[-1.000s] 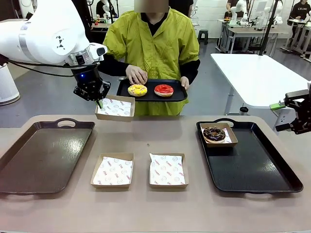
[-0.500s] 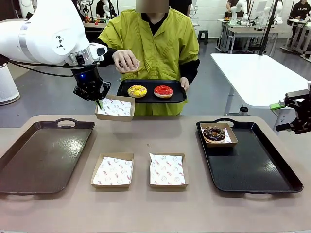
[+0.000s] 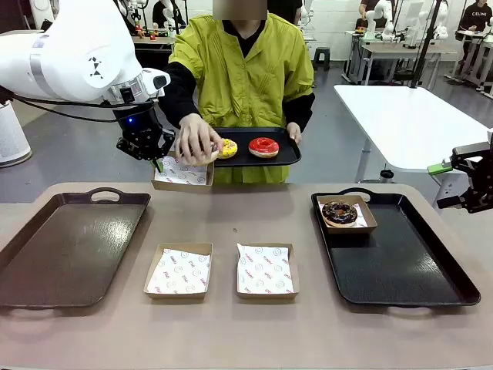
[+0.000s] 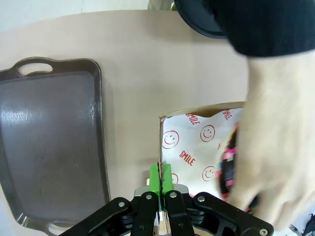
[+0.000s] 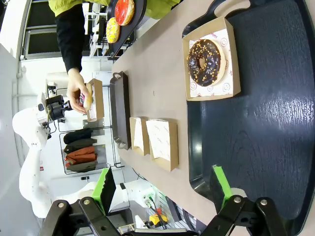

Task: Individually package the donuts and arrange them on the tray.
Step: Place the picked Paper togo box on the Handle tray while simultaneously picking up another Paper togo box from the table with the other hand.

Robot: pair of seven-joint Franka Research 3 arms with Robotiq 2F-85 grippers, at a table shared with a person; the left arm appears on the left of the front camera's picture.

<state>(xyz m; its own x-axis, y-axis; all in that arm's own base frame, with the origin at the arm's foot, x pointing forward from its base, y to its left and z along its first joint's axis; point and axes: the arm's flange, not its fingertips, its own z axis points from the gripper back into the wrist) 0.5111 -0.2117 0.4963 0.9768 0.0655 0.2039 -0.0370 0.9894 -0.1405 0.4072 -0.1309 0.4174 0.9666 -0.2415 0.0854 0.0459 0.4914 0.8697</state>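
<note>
My left gripper (image 3: 156, 160) is shut on the edge of a paper-lined cardboard box (image 3: 182, 176) held above the table's far side; its green pads (image 4: 161, 178) pinch the box wall (image 4: 160, 142). The person's hand (image 3: 196, 140) lowers a dark sprinkled donut (image 4: 227, 164) into that box. In the other hand is a small black tray (image 3: 283, 156) carrying a yellow donut (image 3: 227, 148) and a red donut (image 3: 263, 146). A chocolate donut (image 3: 339, 211) lies in a box on the right tray (image 3: 408, 270). My right gripper (image 3: 454, 185) hangs open at the right edge, its jaws wide over that tray (image 5: 266, 128).
An empty brown tray (image 3: 69, 247) lies on the left. Two open paper-lined boxes (image 3: 179, 270) (image 3: 264, 270) sit side by side in the middle front. Bare table runs between the trays.
The person's hand lifted a donut off the small tray, raised it, then brought it down onto the box held by my left gripper. Neither arm has moved.
</note>
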